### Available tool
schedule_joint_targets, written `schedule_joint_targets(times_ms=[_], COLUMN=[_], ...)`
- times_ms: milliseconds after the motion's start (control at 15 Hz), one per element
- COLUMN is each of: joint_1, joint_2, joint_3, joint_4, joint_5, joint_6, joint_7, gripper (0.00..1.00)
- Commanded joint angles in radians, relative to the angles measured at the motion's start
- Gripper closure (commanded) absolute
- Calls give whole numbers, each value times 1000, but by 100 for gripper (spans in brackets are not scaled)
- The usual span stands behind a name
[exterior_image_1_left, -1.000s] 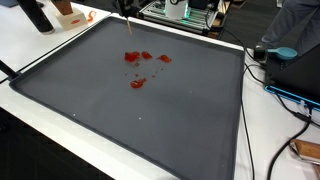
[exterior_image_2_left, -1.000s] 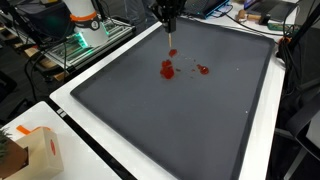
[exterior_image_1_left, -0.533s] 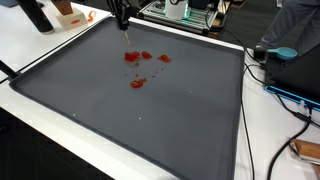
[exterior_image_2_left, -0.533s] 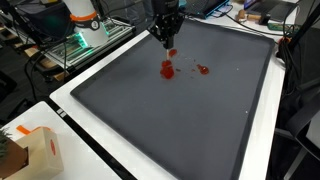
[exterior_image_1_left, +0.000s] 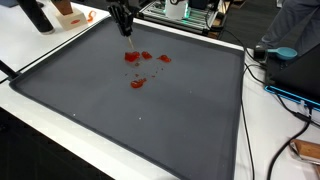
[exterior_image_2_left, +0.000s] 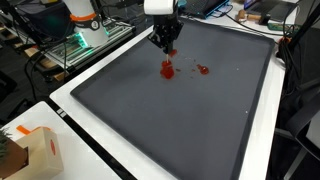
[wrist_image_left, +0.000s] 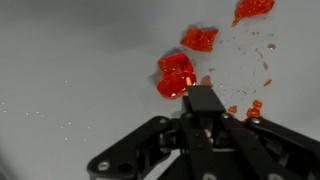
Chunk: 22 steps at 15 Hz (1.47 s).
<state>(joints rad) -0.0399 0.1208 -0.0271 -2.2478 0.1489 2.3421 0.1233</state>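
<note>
Several red bits (exterior_image_1_left: 131, 57) sit scattered on a big dark grey mat (exterior_image_1_left: 150, 125), all bunched toward its far side. The gripper (exterior_image_1_left: 126, 32) hangs right over that bunch. In the wrist view the gripper (wrist_image_left: 203, 92) has its fingers pinched together into one dark block, with the tip just beside the nearest red chunk (wrist_image_left: 176, 76). Honestly can't tell if it's touching it or sitting a hair above, the angle's bad. A second chunk (wrist_image_left: 199, 39) lies just past it and a third chunk (wrist_image_left: 252, 8) sits at the frame's top edge, with tiny red specks sprinkled off to the side.

Room-wise: loads. In both exterior views open grey mat (exterior_image_2_left: 170, 125) stretches from the red cluster (exterior_image_2_left: 167, 69) down to the near rim and out to both sides. The tight spot is the far rim (exterior_image_1_left: 180, 32), which is near the gripper, with electronics gear (exterior_image_1_left: 185, 10) stacked just behind it. A white table (exterior_image_1_left: 40, 45) shows outside the mat's raised lip. A cardboard box (exterior_image_2_left: 30, 150) sits well apart off a near corner, and cables (exterior_image_1_left: 285, 95) trail along one side.
</note>
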Motion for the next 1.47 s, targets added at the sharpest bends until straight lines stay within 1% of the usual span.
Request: schedule_joint_targets(times_ms=[0, 667, 1400], joint_1=[-7, -6, -10], joint_2=[36, 103, 144], joint_3=[0, 4, 9], joint_4=[6, 4, 15], joint_5=[36, 22, 29], joint_6=[37, 137, 144], joint_7=[-52, -64, -76], gripper=[97, 97, 97])
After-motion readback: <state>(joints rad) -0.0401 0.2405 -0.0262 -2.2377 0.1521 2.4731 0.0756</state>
